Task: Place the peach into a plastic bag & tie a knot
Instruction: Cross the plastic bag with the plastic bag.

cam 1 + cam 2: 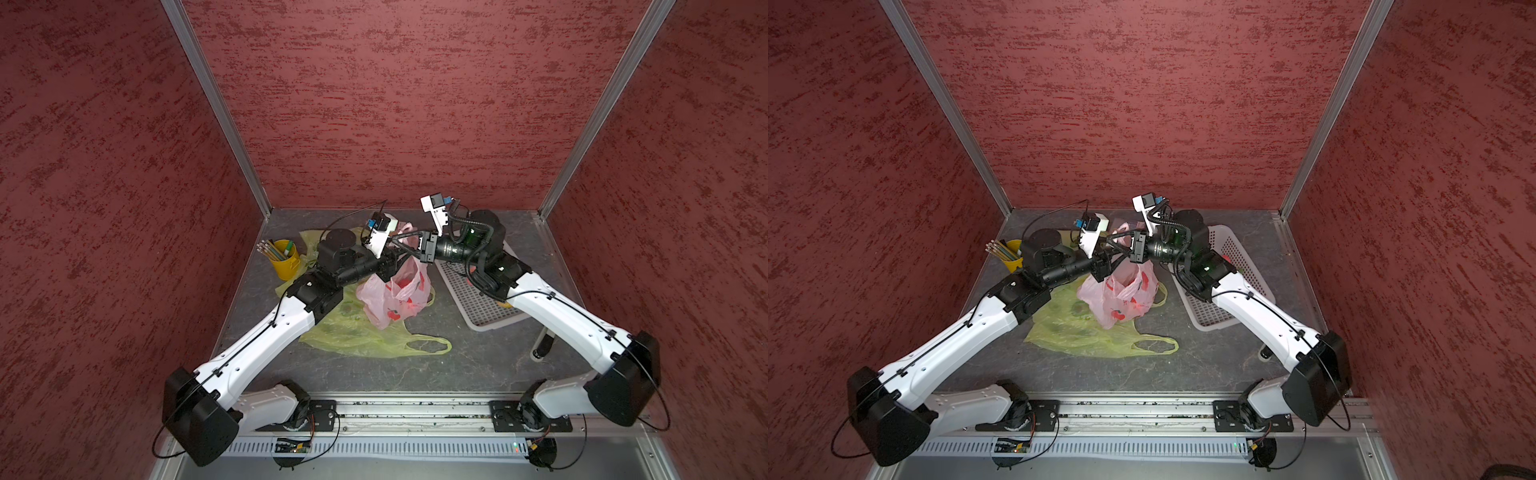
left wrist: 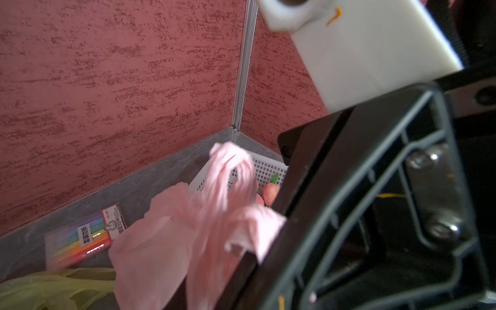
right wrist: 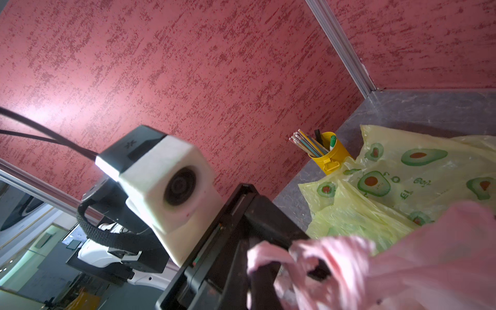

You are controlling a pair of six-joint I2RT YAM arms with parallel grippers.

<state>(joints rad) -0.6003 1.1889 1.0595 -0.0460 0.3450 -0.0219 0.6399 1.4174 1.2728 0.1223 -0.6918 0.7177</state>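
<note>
A pink plastic bag (image 1: pixel 395 295) (image 1: pixel 1121 295) with red prints hangs upright over the middle of the table, its handles drawn up between both grippers. My right gripper (image 1: pixel 401 243) (image 3: pixel 264 271) is shut, with a pink handle (image 3: pixel 271 252) wrapped over its dark finger. My left gripper (image 1: pixel 390 262) reaches in from the left just below it, its jaws buried in pink plastic (image 2: pixel 214 214) and blurred. A red patch (image 1: pixel 410 306) shows through the bag's lower wall; I cannot tell whether it is the peach or a print. A pink peach (image 2: pixel 269 193) with a green leaf lies in the basket.
A yellow-green avocado-print bag (image 1: pixel 365 332) lies flat under the pink one. A yellow pencil cup (image 1: pixel 284 259) stands at the back left. A white mesh basket (image 1: pixel 478 307) sits under the right arm. A colourful box (image 2: pixel 83 241) lies by the back wall.
</note>
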